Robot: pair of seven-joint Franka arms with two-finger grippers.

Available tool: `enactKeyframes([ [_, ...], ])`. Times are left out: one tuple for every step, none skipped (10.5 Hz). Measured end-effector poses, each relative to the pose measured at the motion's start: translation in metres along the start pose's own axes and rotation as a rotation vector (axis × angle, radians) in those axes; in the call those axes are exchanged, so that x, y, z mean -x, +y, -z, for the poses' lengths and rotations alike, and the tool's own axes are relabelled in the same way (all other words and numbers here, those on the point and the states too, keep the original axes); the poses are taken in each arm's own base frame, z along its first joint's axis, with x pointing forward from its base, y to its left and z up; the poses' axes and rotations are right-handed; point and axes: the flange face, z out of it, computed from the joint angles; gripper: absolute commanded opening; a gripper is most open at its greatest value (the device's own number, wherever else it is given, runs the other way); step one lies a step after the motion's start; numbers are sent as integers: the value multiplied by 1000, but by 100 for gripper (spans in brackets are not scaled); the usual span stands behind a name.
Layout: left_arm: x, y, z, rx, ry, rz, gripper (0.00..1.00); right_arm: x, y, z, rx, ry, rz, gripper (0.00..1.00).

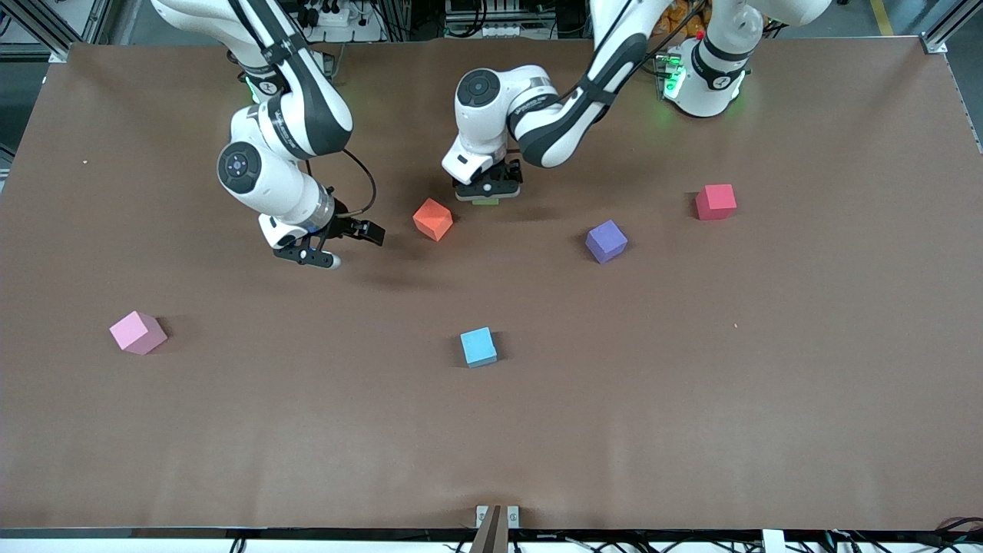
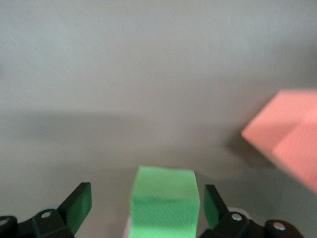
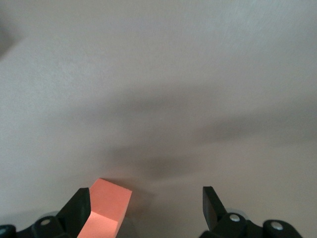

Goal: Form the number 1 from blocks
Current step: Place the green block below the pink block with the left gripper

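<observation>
Green block (image 2: pixel 165 201) apparently square-on between spread left fingers (image 2: pixel 78 206) | right gripper (image 1: pixel 335 244) fingers wide

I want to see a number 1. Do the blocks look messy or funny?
Yes, messy: the orange block, purple block, red block, light blue block and pink block lie scattered and turned different ways, forming no line.

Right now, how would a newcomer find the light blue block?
Start at the brown table. Toward the front camera from the orange block lies the light blue block, alone. It is the only blue cube and the one nearest that camera.
</observation>
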Motion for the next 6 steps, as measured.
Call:
enactKeyframes([
  [-24,-13,17,-6,13,42,100,4,-7,-13,-17,1,-13,100],
  [-50,-30,29,-14,22,93,100,13,-19,-30,-21,14,-15,100],
  [-75,-49,30,-30,18,147,100,25,-34,-47,-13,29,-19,100],
  [-95,-71,23,-63,2,196,100,39,-48,-63,-3,36,-22,100],
  [-109,-92,14,-98,-18,239,100,48,-56,-74,6,39,-21,100],
  [-124,-113,6,-120,-34,281,100,51,-60,-81,13,39,-23,100],
])
